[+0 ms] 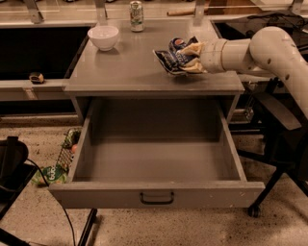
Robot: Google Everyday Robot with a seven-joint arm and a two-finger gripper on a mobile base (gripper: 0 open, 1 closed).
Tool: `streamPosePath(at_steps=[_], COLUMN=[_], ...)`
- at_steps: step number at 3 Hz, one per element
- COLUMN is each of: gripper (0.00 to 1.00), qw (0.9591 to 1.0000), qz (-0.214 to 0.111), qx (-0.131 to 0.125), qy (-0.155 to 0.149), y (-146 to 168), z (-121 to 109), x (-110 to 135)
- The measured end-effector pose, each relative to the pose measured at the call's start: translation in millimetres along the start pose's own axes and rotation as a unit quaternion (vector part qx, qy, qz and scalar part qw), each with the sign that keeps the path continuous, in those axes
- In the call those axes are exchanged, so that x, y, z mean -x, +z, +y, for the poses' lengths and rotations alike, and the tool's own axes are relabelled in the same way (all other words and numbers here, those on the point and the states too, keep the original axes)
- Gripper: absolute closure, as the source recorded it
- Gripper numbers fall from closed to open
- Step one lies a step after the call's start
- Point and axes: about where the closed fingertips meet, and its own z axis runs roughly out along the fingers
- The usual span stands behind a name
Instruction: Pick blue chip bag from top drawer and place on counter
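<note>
The blue chip bag (172,57) is a crumpled dark-blue foil bag with white lettering. It is over the right part of the counter (130,67), low above or touching its surface; I cannot tell which. My gripper (188,57) reaches in from the right on a white arm and is opening to release the bag, its tan fingers (193,48) still on the bag's right side. The top drawer (156,163) is pulled fully open below the counter, its inside bare, with a small dark handle (157,198) on the front panel.
A white bowl (104,36) sits at the counter's back left. A green-and-white can (136,9) stands behind it at the back edge. A black chair base (274,158) is to the right of the drawer. Green wrappers (53,173) and cables lie on the floor at left.
</note>
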Motion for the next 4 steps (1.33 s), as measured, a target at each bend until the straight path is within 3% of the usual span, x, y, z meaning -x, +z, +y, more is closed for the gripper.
streamPosePath(at_steps=[3, 4], gripper=[0.11, 0.00], qw=[0.9998, 0.9998], qz=[0.003, 0.003], qx=[-0.009, -0.009], qy=[0.016, 0.016], y=[21, 21], z=[-22, -22], x=[-17, -17])
